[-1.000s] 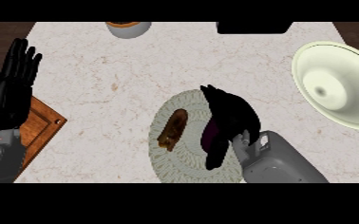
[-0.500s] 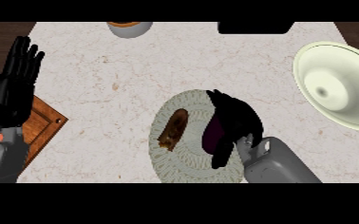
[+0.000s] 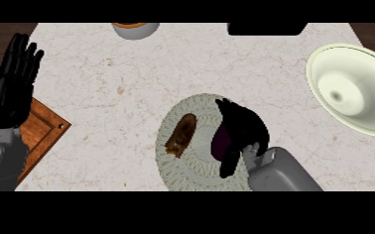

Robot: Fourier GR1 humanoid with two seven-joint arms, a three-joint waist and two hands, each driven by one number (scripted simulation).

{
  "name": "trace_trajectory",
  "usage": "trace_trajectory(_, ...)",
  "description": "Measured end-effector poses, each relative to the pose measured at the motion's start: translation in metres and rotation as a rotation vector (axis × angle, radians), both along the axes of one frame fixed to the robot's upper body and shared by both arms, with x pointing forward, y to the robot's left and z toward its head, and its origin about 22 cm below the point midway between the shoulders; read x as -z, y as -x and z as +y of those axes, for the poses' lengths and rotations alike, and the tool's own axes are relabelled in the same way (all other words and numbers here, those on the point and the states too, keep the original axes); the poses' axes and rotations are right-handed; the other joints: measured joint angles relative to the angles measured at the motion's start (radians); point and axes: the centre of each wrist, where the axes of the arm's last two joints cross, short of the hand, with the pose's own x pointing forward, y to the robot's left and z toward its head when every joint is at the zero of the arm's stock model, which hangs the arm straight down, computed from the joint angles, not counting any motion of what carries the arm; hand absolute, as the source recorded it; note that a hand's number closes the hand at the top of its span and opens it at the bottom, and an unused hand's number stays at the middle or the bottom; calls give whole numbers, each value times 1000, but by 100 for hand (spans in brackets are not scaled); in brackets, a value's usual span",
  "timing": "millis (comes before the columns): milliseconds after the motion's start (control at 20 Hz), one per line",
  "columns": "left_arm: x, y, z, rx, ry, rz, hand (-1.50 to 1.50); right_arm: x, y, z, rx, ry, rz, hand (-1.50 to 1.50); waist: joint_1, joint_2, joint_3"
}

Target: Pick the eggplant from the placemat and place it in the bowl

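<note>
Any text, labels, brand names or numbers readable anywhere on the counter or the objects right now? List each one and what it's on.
None: no words, numbers, labels or signs show anywhere in the head view.
The placemat, bowl, eggplant, the brown food item beside it, the wooden board, the grey cup and the dark object at the top edge all carry no markings.

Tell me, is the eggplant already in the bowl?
No, the eggplant is over the placemat with the right robot hand curled round it, and the bowl holds nothing.
</note>
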Motion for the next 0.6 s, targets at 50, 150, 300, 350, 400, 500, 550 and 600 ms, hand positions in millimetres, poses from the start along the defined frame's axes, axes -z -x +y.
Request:
trace_trajectory(50,-1,1,-1,-2,0,0,0,4,-2,4,1,7,6,-150,1,0,0)
trace_trajectory(150,0,6,-1,-4,3,1,0,12,-5,2,7,16,17,-150,2,0,0)
trace_trajectory(300,1,5,-2,-7,4,1,0,15,-8,0,19,16,28,-150,1,0,0)
trace_trajectory(350,2,5,-5,-5,3,5,0,20,-6,0,21,26,36,-150,1,0,0)
trace_trajectory(400,0,7,-8,0,2,6,0,25,-7,0,28,34,43,-150,2,0,0)
trace_trajectory(500,0,6,-2,0,1,5,0,31,-13,-2,43,44,53,-150,2,1,0)
trace_trajectory(550,4,4,-5,-3,0,7,0,31,-14,-1,51,42,58,-150,1,1,0)
trace_trajectory(600,4,4,-5,-4,-3,6,0,32,-16,-1,60,44,60,-150,1,1,0)
